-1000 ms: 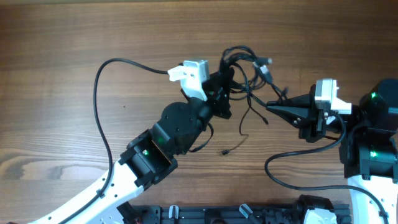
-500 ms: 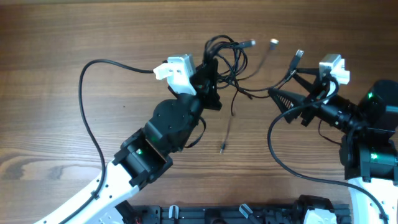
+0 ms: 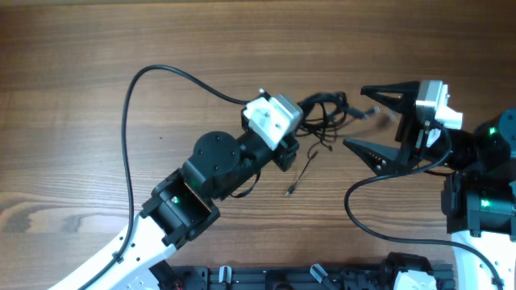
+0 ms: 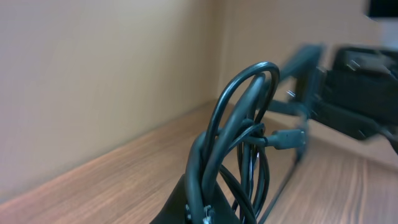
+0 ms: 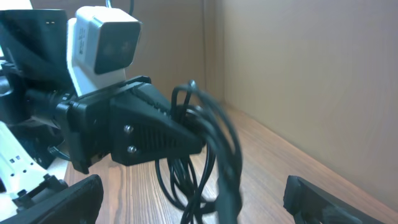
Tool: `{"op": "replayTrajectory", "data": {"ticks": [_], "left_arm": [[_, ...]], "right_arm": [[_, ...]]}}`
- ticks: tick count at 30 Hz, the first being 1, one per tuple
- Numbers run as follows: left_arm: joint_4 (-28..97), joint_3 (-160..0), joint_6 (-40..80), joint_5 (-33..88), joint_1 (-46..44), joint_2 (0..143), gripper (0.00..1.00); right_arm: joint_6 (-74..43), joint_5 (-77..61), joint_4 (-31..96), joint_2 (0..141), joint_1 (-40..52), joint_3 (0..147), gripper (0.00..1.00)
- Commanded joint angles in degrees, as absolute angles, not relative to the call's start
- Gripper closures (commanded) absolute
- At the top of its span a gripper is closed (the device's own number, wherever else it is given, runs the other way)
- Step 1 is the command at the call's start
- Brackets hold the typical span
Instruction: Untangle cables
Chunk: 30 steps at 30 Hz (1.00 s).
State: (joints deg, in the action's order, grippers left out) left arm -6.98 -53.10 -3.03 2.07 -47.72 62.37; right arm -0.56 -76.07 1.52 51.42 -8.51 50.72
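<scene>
Nearest the table's front edge, the two arms rise from their bases, each trailing its own thick black lead: the left arm's lead [image 3: 125, 137] arcs wide over the wood, and the right arm's [image 3: 355, 217] curls just beside its base. A little further in, one loose strand [image 3: 300, 176] from the bunch lies on the table [image 3: 81, 64], ending in a small plug.

Past that, near the middle, the left gripper [image 3: 310, 109] is clamped tight on the cables [image 3: 324, 111]. The thin black cords bunch into several loops that stick out beyond its fingertips. From its own wrist view the loops stand up out of the pinch, with a small plug [image 4: 283, 138] poking sideways.

Facing it from the right, the right gripper [image 3: 355, 117] has its two fingers spread wide apart, one on each side of the bunch's outer end. It grips nothing. A blurred plug end [image 3: 371, 111] sits between the fingers, and I cannot tell whether it touches either one.

Beyond both claws there is bare wood grain to the far edge.
</scene>
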Motion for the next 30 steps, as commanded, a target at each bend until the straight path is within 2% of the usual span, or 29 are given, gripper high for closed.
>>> {"op": "replayTrajectory", "data": {"ticks": [1,3,4,6,8,9,10,13,15,16,17,18,19,21,23,25,26,30], "left_arm": [[-7.0,-53.3,-13.1,12.4,-47.7,61.5,0.96],[-7.1,-53.3,-13.8,15.4,-47.7,61.5,0.96],[-7.1,-53.3,-13.8,16.4,-47.7,61.5,0.96],[-7.9,-53.3,-13.7,17.2,-47.7,61.5,0.96],[-9.5,-53.3,-13.1,17.2,-47.8,61.5,0.96],[-10.7,-53.3,-12.8,17.6,-47.8,61.5,0.96],[-11.5,-53.3,-12.6,17.7,-47.8,61.5,0.96],[-12.6,-53.3,-10.5,17.2,-47.7,61.5,0.96],[-12.6,-53.3,-5.6,11.9,-47.7,61.2,0.92],[-12.6,-53.3,-2.9,8.6,-47.7,60.9,0.79],[-12.5,-53.3,-0.7,6.2,-47.7,60.3,0.60],[-12.4,-53.3,0.4,5.6,-47.7,59.3,0.45],[-12.4,-53.3,0.6,5.7,-47.7,58.5,0.40],[-12.2,-53.3,2.6,4.9,-47.7,55.9,0.36],[-11.4,-53.3,9.8,-0.3,-47.1,53.0,0.34],[-9.7,-53.3,16.2,-3.4,-45.8,50.7,0.25],[-8.6,-53.3,19.7,-3.3,-44.5,49.5,0.20],[-7.6,-53.3,21.7,6.1,-42.5,49.4,0.21]], "right_arm": [[0.0,-78.7,1.1,51.0,-8.4,51.0,0.05],[0.0,-80.8,0.9,51.0,-8.4,51.0,0.05],[0.0,-81.8,0.9,51.2,-8.4,51.0,0.09],[0.0,-83.0,0.9,51.2,-8.4,51.0,0.22],[0.0,-83.8,0.9,51.2,-8.4,51.0,0.41],[0.0,-84.4,1.0,51.2,-8.4,51.0,0.70],[0.0,-84.3,1.0,51.2,-8.4,51.0,0.94],[0.0,-84.3,1.0,51.2,-8.4,51.0,0.96],[0.0,-83.4,1.0,51.2,-8.4,51.0,0.96],[0.0,-82.4,1.0,51.2,-8.4,51.0,0.96],[0.0,-81.1,0.9,51.2,-8.4,51.0,0.96],[0.0,-80.3,0.9,51.2,-8.4,51.0,0.96],[0.0,-80.3,0.9,51.2,-8.4,51.0,0.96],[0.1,-79.9,0.9,51.2,-8.4,51.0,0.96],[0.5,-80.1,0.9,51.2,-8.4,51.0,0.96],[4.5,-84.5,0.9,51.2,-8.4,51.0,0.96],[8.6,-90.1,0.9,51.2,-8.4,51.0,0.96],[14.5,-93.0,1.2,51.2,-8.4,51.0,0.96]]}}
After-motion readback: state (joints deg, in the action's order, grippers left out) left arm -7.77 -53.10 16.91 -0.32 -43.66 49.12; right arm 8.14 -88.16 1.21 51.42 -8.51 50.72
